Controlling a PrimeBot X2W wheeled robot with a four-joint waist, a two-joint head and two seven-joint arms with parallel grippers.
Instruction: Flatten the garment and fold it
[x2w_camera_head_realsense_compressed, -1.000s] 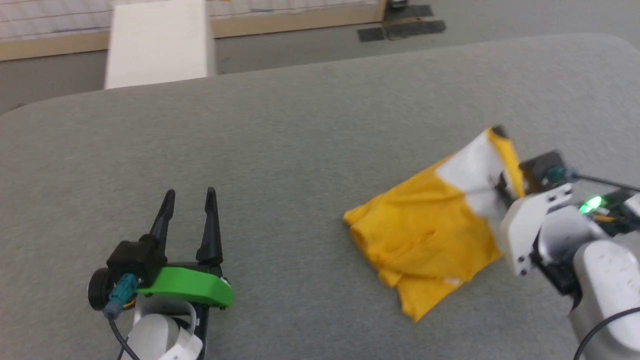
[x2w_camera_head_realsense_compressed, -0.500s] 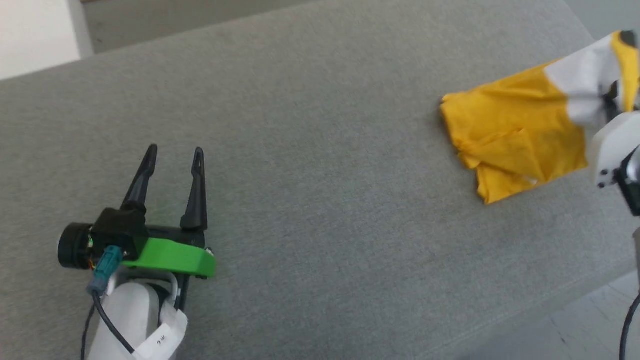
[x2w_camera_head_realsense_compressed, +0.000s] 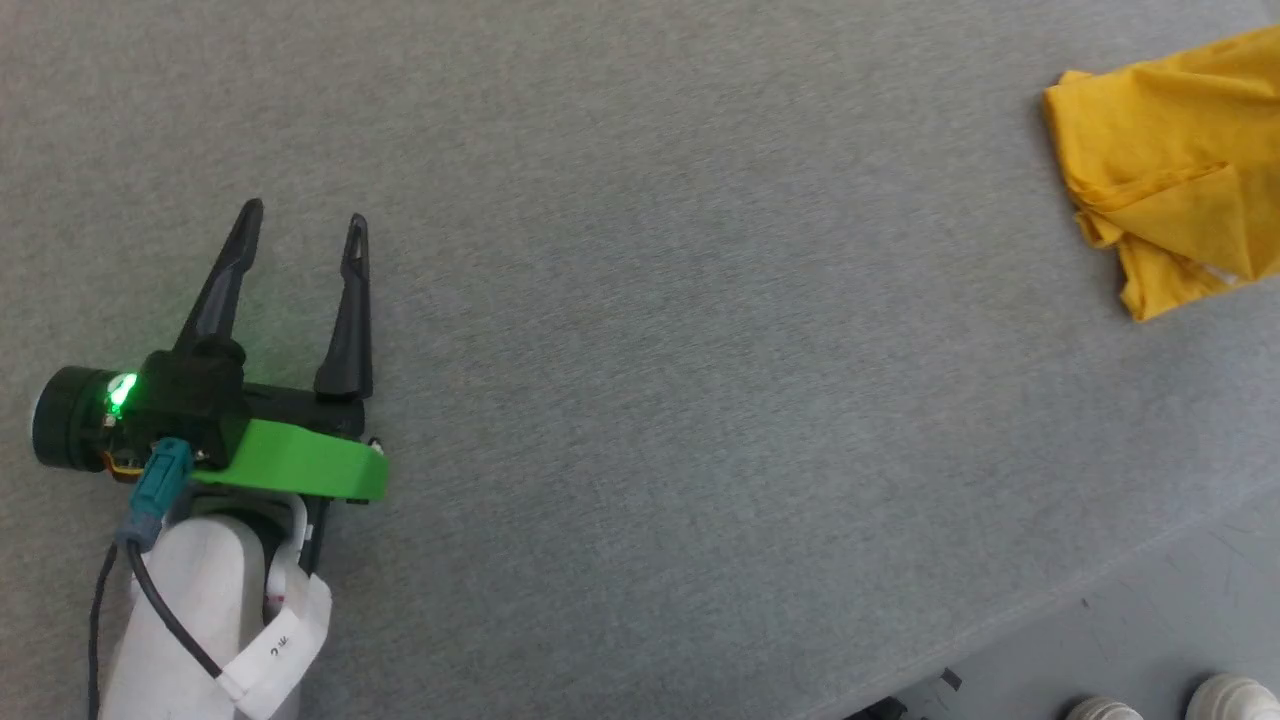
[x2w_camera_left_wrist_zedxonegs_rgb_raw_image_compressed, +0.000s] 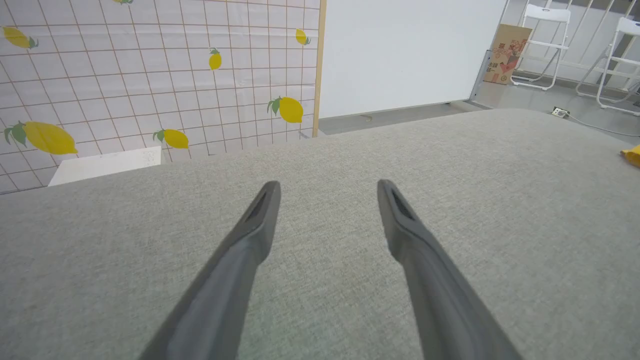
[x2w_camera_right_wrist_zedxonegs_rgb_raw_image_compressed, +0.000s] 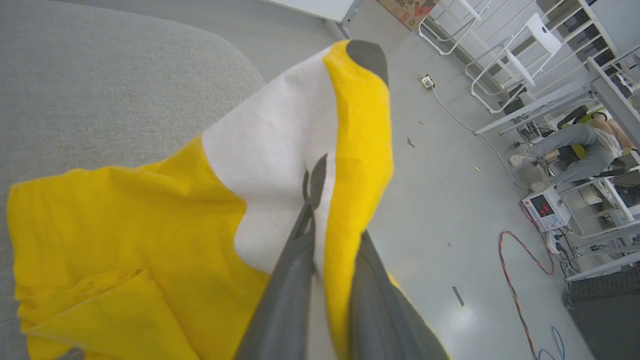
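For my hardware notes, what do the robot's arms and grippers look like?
Left gripper: two long black tapering fingers, black base, bright green bracket, green light, teal plug with black cable, white forearm with a label. Right gripper: similar dark grey fingers.

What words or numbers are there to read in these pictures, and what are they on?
Nothing can be read for sure.
White tag on the forearm: dark marks, too blurred to read.
Cardboard box by the wall: red print, too small to read.
White device on the floor: red glowing digits, too small to read.
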